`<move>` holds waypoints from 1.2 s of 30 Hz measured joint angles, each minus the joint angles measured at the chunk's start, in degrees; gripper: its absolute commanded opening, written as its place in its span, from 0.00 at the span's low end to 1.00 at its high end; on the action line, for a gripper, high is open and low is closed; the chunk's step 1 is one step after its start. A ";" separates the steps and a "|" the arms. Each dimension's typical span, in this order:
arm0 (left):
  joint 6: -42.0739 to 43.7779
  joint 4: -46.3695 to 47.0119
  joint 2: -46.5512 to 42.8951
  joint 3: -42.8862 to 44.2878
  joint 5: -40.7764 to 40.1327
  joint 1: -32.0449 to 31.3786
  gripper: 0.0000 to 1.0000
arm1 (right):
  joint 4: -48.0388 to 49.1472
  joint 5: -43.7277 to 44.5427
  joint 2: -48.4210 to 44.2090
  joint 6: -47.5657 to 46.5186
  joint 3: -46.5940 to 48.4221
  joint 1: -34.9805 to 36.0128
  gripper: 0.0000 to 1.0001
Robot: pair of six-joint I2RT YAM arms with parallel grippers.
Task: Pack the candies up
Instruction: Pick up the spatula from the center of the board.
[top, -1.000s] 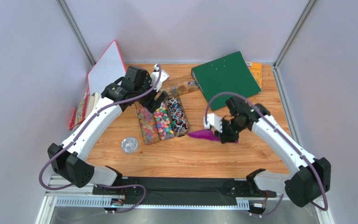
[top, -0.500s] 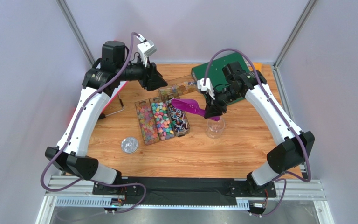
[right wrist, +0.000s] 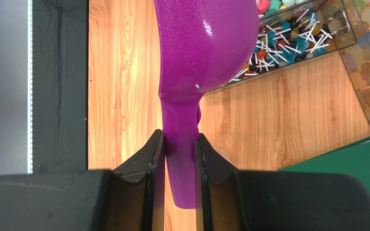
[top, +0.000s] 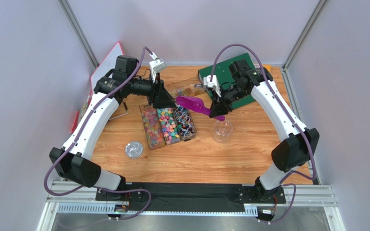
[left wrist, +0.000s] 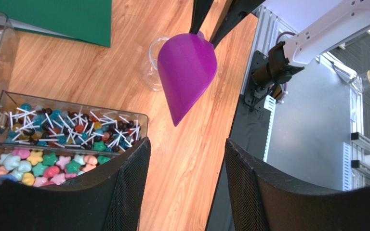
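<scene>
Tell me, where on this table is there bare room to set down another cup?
Widest: the near strip of the table, between the round lid, the clear cup and the black base rail. Also right of the cup, before the green binder. Crowded: rear middle, around the candy tray and purple scoop.
</scene>
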 measured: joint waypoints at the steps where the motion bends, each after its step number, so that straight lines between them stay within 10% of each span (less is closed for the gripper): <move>1: 0.00 0.15 0.00 0.00 0.00 -0.07 0.65 | 0.00 -0.02 0.33 0.00 0.33 0.00 0.00; 30: 0.70 2.56 6.64 3.93 -0.90 -4.76 0.42 | 0.13 0.59 1.14 -0.17 0.07 1.46 0.00; 36: 3.52 2.71 6.49 3.93 -1.73 -4.72 0.06 | -0.96 0.87 1.14 1.09 0.07 1.38 0.00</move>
